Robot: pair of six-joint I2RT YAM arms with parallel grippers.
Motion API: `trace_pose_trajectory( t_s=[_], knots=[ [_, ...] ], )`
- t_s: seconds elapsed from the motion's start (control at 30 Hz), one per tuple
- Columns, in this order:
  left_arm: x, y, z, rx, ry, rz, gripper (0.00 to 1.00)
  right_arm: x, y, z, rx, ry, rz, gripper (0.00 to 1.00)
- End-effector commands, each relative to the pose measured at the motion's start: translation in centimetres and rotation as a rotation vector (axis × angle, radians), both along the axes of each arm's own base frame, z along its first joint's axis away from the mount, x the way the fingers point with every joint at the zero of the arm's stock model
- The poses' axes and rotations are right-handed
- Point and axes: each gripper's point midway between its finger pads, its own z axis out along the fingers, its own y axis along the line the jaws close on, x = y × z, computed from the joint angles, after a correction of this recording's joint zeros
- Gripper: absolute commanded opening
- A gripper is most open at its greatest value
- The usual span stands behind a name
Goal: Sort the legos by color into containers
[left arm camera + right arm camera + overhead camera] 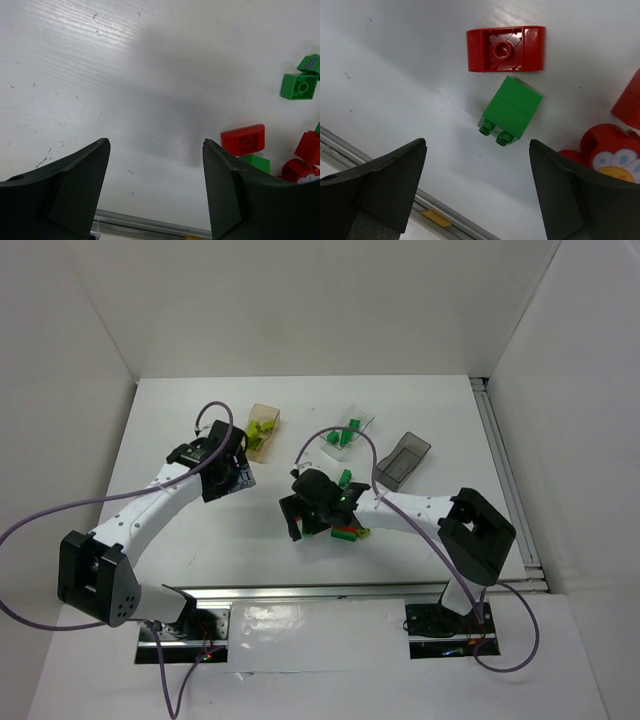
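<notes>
I am hovering my right end effector (477, 150), wide open and empty, over a green lego (512, 111), a red lego (505, 48) at its 12 o'clock; my left end effector (156, 145) is gaping empty.

- The amber tub (257, 447) holds lime bricks (262, 428), the clear tub (362, 415) holds dark green bricks (340, 438), and the smoky grey tub (403, 462) stands to their right.
- Loose nearby: a green brick (510, 111) on its side (studs pointing sideways), just beside an upturned red brick (505, 48).
</notes>
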Motion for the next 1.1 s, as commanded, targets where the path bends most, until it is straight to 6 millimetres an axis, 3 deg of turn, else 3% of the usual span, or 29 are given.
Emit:
trace_pose_trajectory(
  t_s=[0.0,0.1,0.23,0.3,0.37,0.47,0.57,0.63,0.7,0.8,0.83,1.0,1.07],
  knots=[
    [0.6,-0.2,0.4,-0.014,-0.018,0.007,0.83,0.3,0.6,-0.4,-0.003,-0.003,-0.059,0.89],
    [0.9,0.0,0.2,-0.017,-0.028,0.017,0.83,0.5,0.6,-1.5,-0.021,0.007,-0.072,0.80],
    [0.8,0.4,-0.1,-0.014,-0.020,0.027,0.83,1.4,0.8,-2.0,-0.057,-0.006,-0.093,0.74],
    [1.0,0.3,-0.3,-0.014,-0.020,0.027,0.83,2.0,0.5,-2.0,-0.077,-0.028,-0.113,0.65],
    [1.1,0.6,-0.3,-0.014,-0.020,0.037,0.83,2.3,0.3,-1.7,-0.089,-0.041,-0.125,0.48],
    [1.5,0.4,0.1,-0.020,-0.037,0.037,0.83,3.2,0.5,-0.4,-0.085,-0.082,-0.139,0.31],
    [1.6,1.0,0.1,-0.023,-0.034,0.046,0.83,4.3,-0.1,2.0,-0.059,-0.130,-0.155,0.23],
    [1.8,0.7,0.5,-0.034,-0.039,0.031,0.83,4.7,-0.6,3.1,-0.043,-0.138,-0.156,0.22],
    [1.7,-0.1,0.1,-0.057,-0.020,-0.020,0.83,5.8,-1.1,5.5,0.024,-0.173,-0.136,0.22],
    [1.7,-1.5,-0.3,-0.096,0.003,-0.122,0.84,5.6,-1.9,7.7,0.154,-0.185,0.000,0.23],
    [1.8,-1.9,-0.2,-0.107,-0.003,-0.141,0.84,4.8,-0.7,8.9,0.251,-0.178,0.099,0.24],
    [1.8,-3.1,-0.5,-0.146,0.000,-0.234,0.84,4.2,-1.7,10.1,0.349,-0.131,0.281,0.26],
    [1.8,-3.3,-0.9,-0.147,0.012,-0.248,0.84,4.0,-2.2,9.5,0.329,-0.111,0.304,0.26]
  ],
)
